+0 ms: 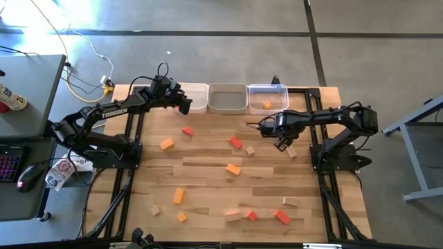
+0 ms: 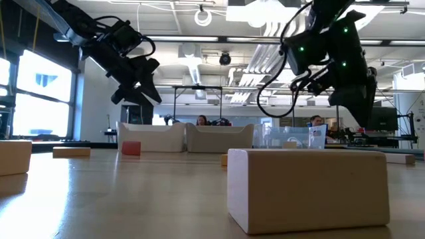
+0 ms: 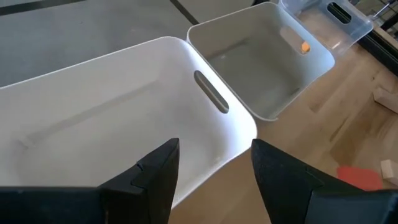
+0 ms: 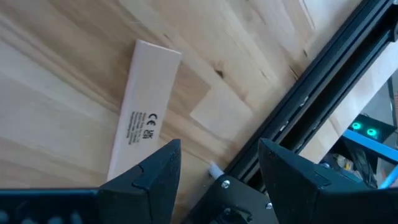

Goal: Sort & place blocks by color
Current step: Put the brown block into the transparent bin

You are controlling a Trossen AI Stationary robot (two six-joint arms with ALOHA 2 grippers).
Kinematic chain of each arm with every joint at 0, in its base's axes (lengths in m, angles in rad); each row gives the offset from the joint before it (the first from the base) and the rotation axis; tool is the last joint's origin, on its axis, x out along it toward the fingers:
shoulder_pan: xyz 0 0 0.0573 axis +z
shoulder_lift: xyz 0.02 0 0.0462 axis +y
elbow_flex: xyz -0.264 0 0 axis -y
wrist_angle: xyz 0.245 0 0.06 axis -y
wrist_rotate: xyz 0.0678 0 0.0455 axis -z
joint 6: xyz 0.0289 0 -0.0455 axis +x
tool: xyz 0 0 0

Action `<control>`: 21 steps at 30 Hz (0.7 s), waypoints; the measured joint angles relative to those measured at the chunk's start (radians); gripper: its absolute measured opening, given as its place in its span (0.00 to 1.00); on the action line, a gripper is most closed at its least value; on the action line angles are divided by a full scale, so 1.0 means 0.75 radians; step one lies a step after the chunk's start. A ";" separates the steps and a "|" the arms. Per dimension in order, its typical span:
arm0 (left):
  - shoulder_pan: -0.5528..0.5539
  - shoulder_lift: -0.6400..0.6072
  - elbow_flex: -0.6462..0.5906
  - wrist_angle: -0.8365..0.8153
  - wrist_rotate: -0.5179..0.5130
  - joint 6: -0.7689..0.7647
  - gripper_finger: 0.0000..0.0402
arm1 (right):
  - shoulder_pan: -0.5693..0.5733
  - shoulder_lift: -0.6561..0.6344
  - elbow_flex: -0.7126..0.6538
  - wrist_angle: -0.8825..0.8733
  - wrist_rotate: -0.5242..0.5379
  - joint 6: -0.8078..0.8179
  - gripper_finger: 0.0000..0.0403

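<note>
The left gripper is positioned at the near edge of the white bin, the leftmost of three bins lined along the table's far edge. In the left wrist view its fingers are seen spread apart with nothing between them, above the bin's rim. No block can be made out inside that bin. The grey bin stands beside it in the middle, and the clear bin on the right contains one orange block.

The right gripper is held over the table near its right side, just beside a pale wooden bar. In the right wrist view its fingers are parted and empty; the pale bar lies flat on the wood ahead of them, close to the black frame rail.

The remaining blocks are scattered across the table: a red block and an orange block on the left half, a red block and an orange block near the centre, and several red, orange and pale pieces along the near edge, among them a red one and a pale bar.
</note>
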 joint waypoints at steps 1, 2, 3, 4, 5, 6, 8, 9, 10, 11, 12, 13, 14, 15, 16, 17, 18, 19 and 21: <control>0.000 0.000 0.000 0.000 0.000 0.000 0.46 | 0.000 -0.004 0.000 0.002 -0.003 -0.006 0.50; 0.000 0.000 0.000 0.000 0.000 0.000 0.46 | 0.000 -0.010 0.000 0.002 -0.005 -0.014 0.50; 0.000 0.000 0.000 0.000 0.000 0.000 0.46 | 0.000 -0.016 0.000 0.001 -0.004 -0.033 0.50; 0.000 0.000 0.000 0.000 0.000 0.000 0.46 | -0.002 -0.024 0.000 -0.003 -0.004 -0.047 0.50; 0.000 0.000 0.000 0.000 0.000 0.000 0.46 | -0.007 -0.033 0.000 -0.013 -0.005 -0.068 0.50; 0.000 0.000 0.000 0.000 0.000 0.000 0.46 | -0.015 -0.045 0.000 -0.025 -0.004 -0.078 0.50; 0.000 0.000 0.000 0.000 0.000 0.000 0.46 | -0.039 -0.076 0.000 -0.044 0.017 -0.091 0.50; 0.000 0.000 0.000 0.001 0.000 0.000 0.46 | -0.057 -0.095 0.000 -0.050 0.029 -0.098 0.50; 0.000 0.000 0.000 0.000 0.000 0.000 0.46 | -0.075 -0.118 0.000 -0.048 0.036 -0.103 0.50; 0.000 0.000 0.000 0.000 0.000 0.000 0.46 | -0.099 -0.143 0.000 -0.045 0.035 -0.104 0.50; 0.000 0.000 0.000 0.000 0.000 0.000 0.46 | -0.121 -0.169 0.000 -0.041 0.033 -0.107 0.50; 0.000 0.000 0.000 0.000 0.000 0.000 0.46 | -0.142 -0.193 0.000 -0.031 0.027 -0.114 0.50; 0.000 0.000 0.000 0.000 0.000 0.000 0.46 | -0.163 -0.220 0.000 -0.017 0.010 -0.118 0.50; 0.000 0.000 0.000 0.000 0.000 0.000 0.46 | -0.183 -0.246 0.000 0.001 -0.015 -0.125 0.50; 0.000 0.000 0.000 0.000 0.000 0.000 0.46 | -0.200 -0.272 0.000 0.021 -0.051 -0.125 0.50; 0.000 0.000 0.000 0.001 0.000 0.000 0.46 | -0.214 -0.295 0.000 0.042 -0.092 -0.126 0.50; 0.000 0.000 0.000 0.000 0.000 0.000 0.46 | -0.224 -0.315 0.000 0.076 -0.129 -0.120 0.50; 0.000 0.000 0.000 0.001 0.000 0.000 0.46 | -0.226 -0.330 0.000 0.113 -0.153 -0.113 0.50; 0.000 0.000 0.000 0.000 0.000 0.000 0.46 | -0.222 -0.349 0.000 0.145 -0.192 -0.093 0.50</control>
